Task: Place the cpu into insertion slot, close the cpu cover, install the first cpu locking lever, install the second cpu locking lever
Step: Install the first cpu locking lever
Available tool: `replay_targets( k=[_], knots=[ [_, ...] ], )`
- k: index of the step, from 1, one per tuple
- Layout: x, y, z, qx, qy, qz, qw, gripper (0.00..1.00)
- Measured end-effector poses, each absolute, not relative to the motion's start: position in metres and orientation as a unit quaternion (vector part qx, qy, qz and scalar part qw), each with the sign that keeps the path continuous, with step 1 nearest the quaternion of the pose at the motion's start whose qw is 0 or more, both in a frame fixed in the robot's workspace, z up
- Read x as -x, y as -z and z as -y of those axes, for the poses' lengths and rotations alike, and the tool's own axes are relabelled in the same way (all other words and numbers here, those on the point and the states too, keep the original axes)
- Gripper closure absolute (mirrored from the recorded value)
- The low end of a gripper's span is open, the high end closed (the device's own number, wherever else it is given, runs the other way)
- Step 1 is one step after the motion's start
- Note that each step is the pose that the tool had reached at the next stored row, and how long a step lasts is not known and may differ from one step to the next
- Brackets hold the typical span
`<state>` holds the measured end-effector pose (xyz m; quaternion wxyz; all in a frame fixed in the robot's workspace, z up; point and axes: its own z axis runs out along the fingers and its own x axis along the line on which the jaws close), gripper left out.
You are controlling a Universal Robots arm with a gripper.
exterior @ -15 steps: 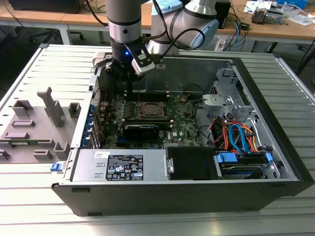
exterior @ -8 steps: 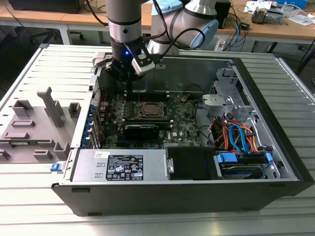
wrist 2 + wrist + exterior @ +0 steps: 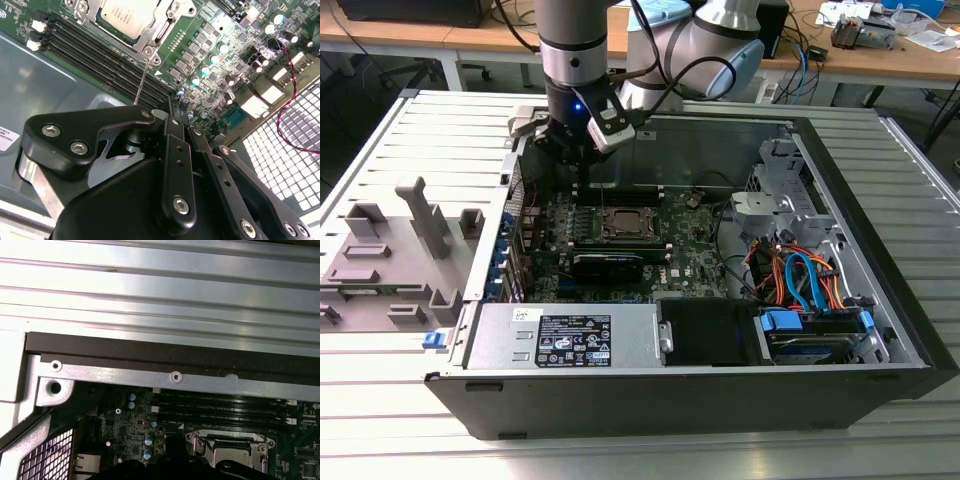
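The cpu (image 3: 125, 12) lies in its socket on the motherboard, pale metal top showing. The cpu cover (image 3: 157, 32), a silvery frame, lies flat around it. In the exterior view the socket (image 3: 625, 222) sits mid-board inside the open computer case. A thin locking lever (image 3: 142, 80) runs from the socket's corner toward my gripper (image 3: 179, 107), and its far end passes behind the gripper's body. My gripper (image 3: 582, 160) hangs over the board's back left part, just behind the socket, shut with nothing seen between its fingers. The cover (image 3: 230, 452) also shows in the first wrist view.
Black memory slots (image 3: 100, 55) lie between the socket and the gripper. The case's rear grille (image 3: 295, 150) and metal rim (image 3: 175, 376) are close by. A power supply (image 3: 565, 335) and a cabled drive bay (image 3: 800, 280) fill the front. A grey fixture (image 3: 390, 250) stands at the exterior view's left.
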<state>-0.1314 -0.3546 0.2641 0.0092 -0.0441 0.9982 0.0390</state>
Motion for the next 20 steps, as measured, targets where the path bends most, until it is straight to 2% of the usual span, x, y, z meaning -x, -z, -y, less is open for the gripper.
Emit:
replay_targets(
  k=[20],
  knots=[
    [0.1313,-0.2641,0.3493,0.044,-0.039,-0.998,0.009,0.89]
  ],
)
